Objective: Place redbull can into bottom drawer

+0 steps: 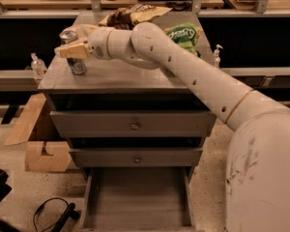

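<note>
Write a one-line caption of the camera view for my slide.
The gripper is at the redbull can on the left of the cabinet top, and the bottom drawer below stands open.

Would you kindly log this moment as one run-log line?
gripper: at redbull can on cabinet top | bottom drawer: open | placement: pending

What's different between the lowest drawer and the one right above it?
The bottom drawer is pulled out, so you look down into its tray; the middle drawer is shut and shows only its front. The middle drawer has a round knob in view; the bottom drawer's front is out of view. Both are grey and equally wide, in one cabinet. The robot's hand is at neither: it is up at the can on the cabinet top.
</note>
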